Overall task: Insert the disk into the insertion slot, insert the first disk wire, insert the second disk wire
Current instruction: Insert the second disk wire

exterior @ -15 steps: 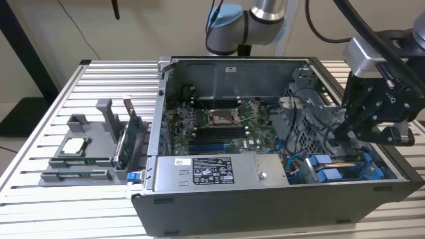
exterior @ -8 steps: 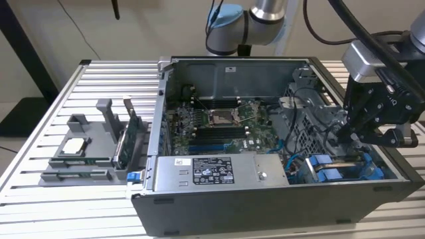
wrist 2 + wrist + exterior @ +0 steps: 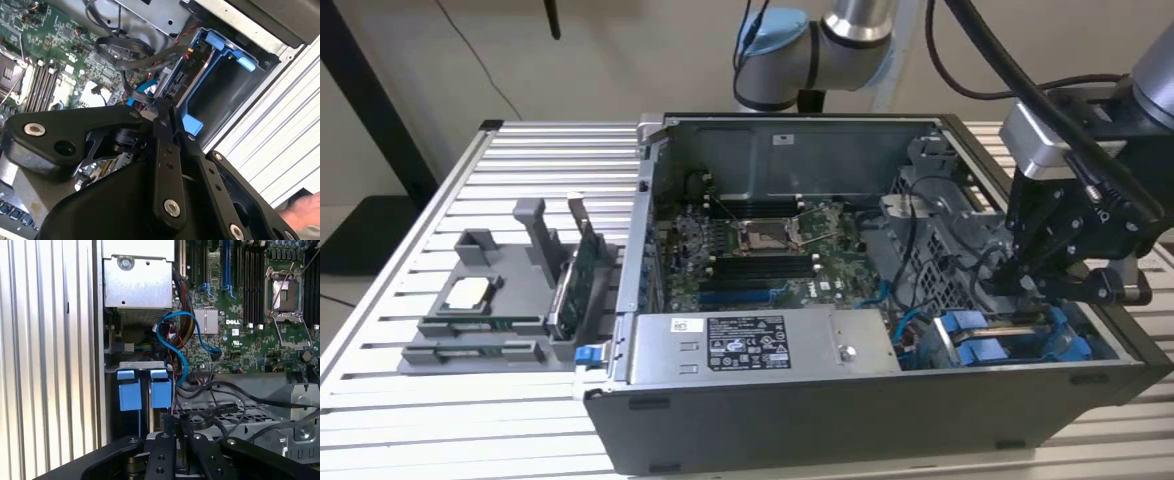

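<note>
A slatted aluminium table (image 3: 400, 330) carries an open grey PC case (image 3: 881, 420), w/ a pale wall behind and the arm's blue-jointed base at the exterior view's top centre. Inside the case: motherboard (image 3: 761, 255) w/ bare CPU socket (image 3: 761, 236) mid-frame, and a grey labelled power-supply box (image 3: 754, 345) along the near edge. At the exterior view's left sits a grey fixture (image 3: 487, 310) w/ a green card (image 3: 574, 280) standing upright in it. The gripper (image 3: 1027, 275) hangs at the exterior view's right, lowered into the case's right end, just above the blue-railed insertion slot (image 3: 1014, 345). In the second wrist view the gripper (image 3: 167, 107) has its black fingers (image 3: 162, 145) pressed close together, no visible gap, tips right by the connector end of the blue-framed bay (image 3: 220, 85); whether they pinch a wire, can't tell. Black cables (image 3: 125, 47) loop just beside the tips. In the first wrist view two blue handle tabs (image 3: 142, 392) stand side by side in the bay next to a metal cage, blue data cables (image 3: 180, 340) curl above them toward the board. The disk itself: can't make out whether it is seated behind those tabs. A person's hand (image 3: 302, 212) shows at lower right of the second wrist view.
</note>
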Controlling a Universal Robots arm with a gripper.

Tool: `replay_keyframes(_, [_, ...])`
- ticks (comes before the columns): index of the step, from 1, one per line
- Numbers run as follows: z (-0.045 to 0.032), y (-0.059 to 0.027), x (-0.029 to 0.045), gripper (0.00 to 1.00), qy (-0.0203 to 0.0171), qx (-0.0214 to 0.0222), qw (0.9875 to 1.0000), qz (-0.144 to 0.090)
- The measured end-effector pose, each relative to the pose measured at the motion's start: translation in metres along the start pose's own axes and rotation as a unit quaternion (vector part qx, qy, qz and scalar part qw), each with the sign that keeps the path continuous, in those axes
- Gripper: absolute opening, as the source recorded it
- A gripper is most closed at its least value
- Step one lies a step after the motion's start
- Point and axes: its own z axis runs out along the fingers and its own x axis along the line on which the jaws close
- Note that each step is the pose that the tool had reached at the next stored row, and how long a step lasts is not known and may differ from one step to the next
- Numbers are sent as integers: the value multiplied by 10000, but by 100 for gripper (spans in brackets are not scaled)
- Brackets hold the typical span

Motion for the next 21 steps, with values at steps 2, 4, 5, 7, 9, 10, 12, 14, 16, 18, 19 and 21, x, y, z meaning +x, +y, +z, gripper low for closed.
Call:
replay_keyframes(2, [26, 0, 4, 16, -13, 15, 10000, -3])
replay_keyframes(4, [51, -1, 8, 16, -22, 40, 10000, -6])
replay_keyframes(5, [64, -1, 10, 16, -23, 53, 10000, -8])
replay_keyframes(7, [95, -2, 15, 16, -25, 70, 10000, -9])
replay_keyframes(9, [118, -18, 19, 16, -33, 78, 10000, -9])
replay_keyframes(10, [124, -31, 20, 16, -40, 82, 10000, -9])
replay_keyframes(12, [136, -64, 20, 16, -59, 97, 9999, -14])
replay_keyframes(14, [144, -85, 21, 16, -64, 114, 9999, -27])
replay_keyframes(16, [155, -103, 23, 16, -68, 130, 9999, -41])
replay_keyframes(18, [176, -107, 33, 16, -71, 149, 9999, -46])
replay_keyframes(19, [184, -109, 41, 16, -69, 155, 9998, -47])
replay_keyframes(21, [187, -109, 44, 16, -70, 155, 9998, -48])
